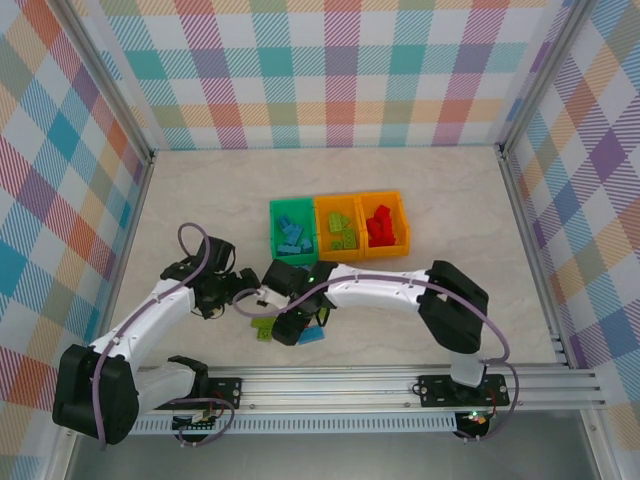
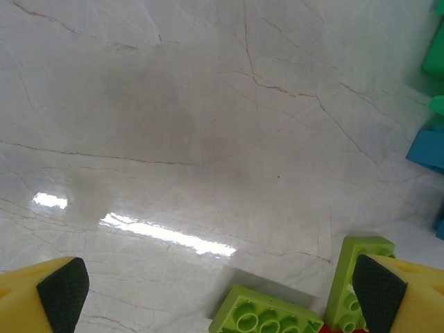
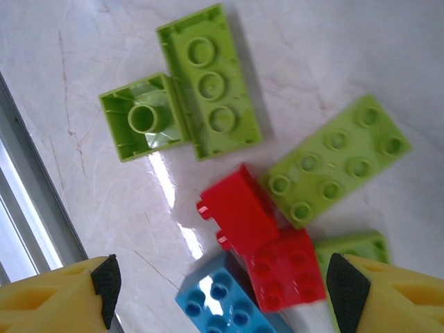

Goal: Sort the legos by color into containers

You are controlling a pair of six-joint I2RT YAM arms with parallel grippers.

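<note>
Cream marble with brown veins was shown on the desk, and pastel plaid on the walls. Lime green bricks, red bricks and a blue brick were picked out. One green bin and two orange bins were noted. Yellow fingers with black pads were seen on the right end effector.

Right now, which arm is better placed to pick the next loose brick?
Probably right: the right gripper, open, hangs with a red brick and blue brick between its fingers. The left gripper, also open, has lime bricks off-centre beside one finger.
</note>
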